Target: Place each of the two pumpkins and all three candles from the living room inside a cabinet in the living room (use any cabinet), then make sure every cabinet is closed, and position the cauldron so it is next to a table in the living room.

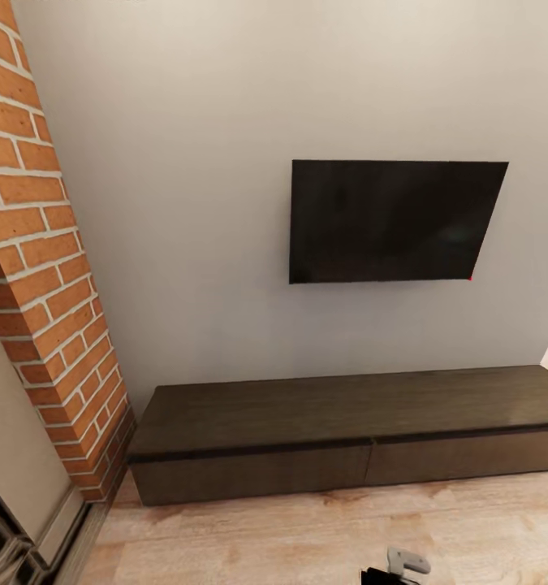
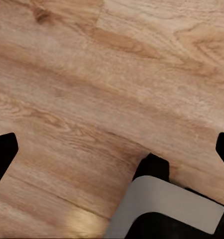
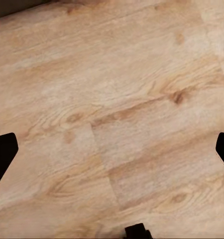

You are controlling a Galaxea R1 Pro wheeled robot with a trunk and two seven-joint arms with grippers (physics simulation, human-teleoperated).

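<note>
Cabinet (image 1: 347,439), long, low and dark brown, runs along the base of the pale wall (image 1: 184,203), both of its wide drawer fronts flush and shut, its flat top bare. A black television (image 1: 391,221) hangs on the wall above it, and a red brick column (image 1: 46,268) rises beside its left end. Light wood floor (image 1: 306,536) stretches in front of it.

The left gripper (image 2: 112,149) points down at the floorboards, its two dark fingertips (image 2: 2,154) set wide apart with nothing between them; a grey and black part of the robot (image 2: 167,204) lies just under it. The right gripper (image 3: 112,149) also faces bare floor, its fingertips (image 3: 2,152) equally spread and holding nothing. The cabinet's dark edge (image 3: 17,7) shows well beyond the right gripper.
</note>
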